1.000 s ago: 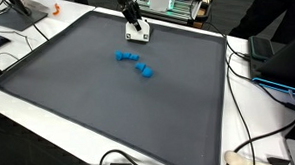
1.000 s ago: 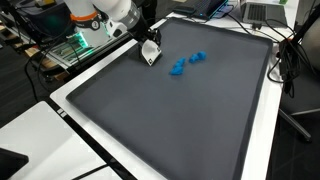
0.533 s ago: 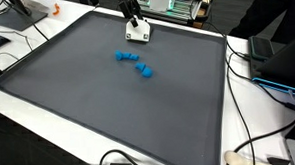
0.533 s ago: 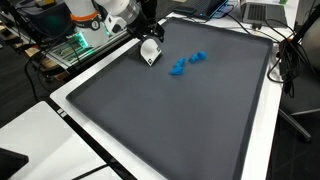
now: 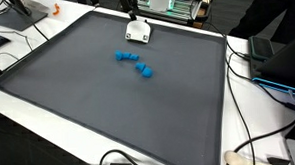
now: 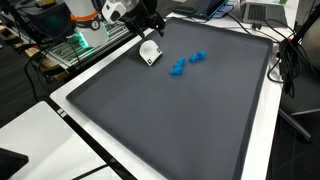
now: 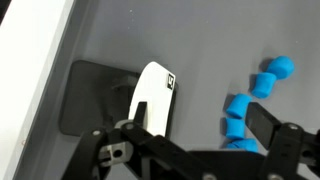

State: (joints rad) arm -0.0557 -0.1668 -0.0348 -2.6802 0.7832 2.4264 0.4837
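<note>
A small white block with a black marking [image 7: 155,95] lies on the dark grey mat [image 7: 200,50] near its far edge. It shows in both exterior views [image 5: 137,32] [image 6: 150,52]. My gripper [image 7: 200,135] hangs open and empty just above the block, apart from it, as seen in both exterior views [image 5: 130,5] [image 6: 153,25]. A cluster of small blue pieces [image 7: 255,95] lies on the mat beside the block. In both exterior views [image 5: 137,63] [image 6: 187,62] it sits a short way toward the mat's middle.
The mat sits on a white table [image 5: 259,118]. Cables [image 5: 249,73] run along one side, laptops [image 6: 262,12] and green-lit equipment [image 6: 75,45] stand around the edges, and an orange object [image 5: 54,10] lies at a far corner.
My gripper has risen off the white block and opened away from it. The block stays lying on the mat. The blue pieces have not moved.
</note>
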